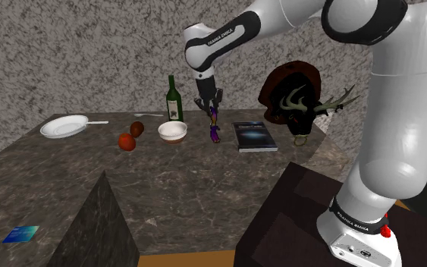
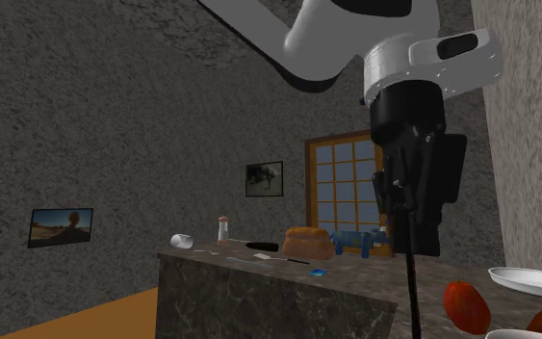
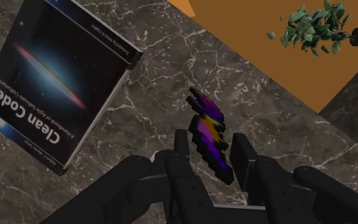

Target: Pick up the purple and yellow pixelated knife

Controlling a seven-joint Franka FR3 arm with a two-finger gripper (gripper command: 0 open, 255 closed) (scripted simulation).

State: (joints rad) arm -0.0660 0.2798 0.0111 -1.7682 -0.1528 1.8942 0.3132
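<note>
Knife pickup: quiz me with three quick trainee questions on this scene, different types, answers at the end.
1. True or false: the claw clasps the knife.
2. The book beside the knife is titled: A) Clean Code B) Dune C) Atlas.
3. Fill in: in the shoulder view, the bottle stands just behind the white ___.
Key: 1 true; 2 A; 3 bowl.
</note>
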